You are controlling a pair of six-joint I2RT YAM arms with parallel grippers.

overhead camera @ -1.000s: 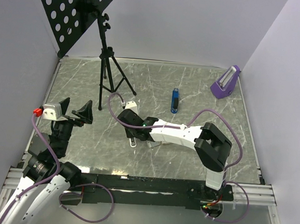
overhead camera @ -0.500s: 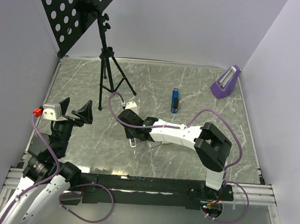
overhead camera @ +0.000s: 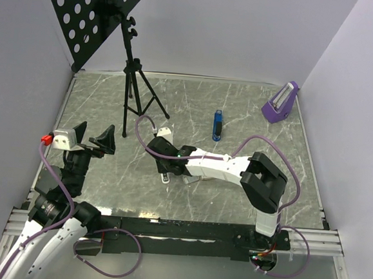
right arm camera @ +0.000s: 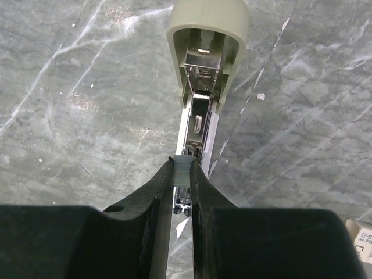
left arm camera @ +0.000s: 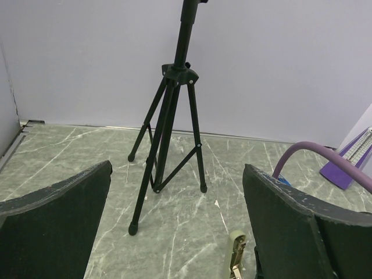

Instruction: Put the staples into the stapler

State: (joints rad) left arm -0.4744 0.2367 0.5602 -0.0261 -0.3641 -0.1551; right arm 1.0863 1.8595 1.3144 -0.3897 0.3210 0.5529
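The pale green stapler lies opened flat on the marble table, its metal magazine channel facing up. My right gripper is shut on a grey strip of staples directly over the near end of that channel; whether strip and channel touch is unclear. In the top view the right gripper hangs over the stapler. A corner of the pale staples box shows at the lower right. My left gripper is raised at the left, open and empty, with the stapler far below and off to its right.
A black music stand's tripod stands at the back left, its feet spread on the table. A blue object lies behind the right arm. A purple wedge-shaped item sits at the back right. Walls close three sides.
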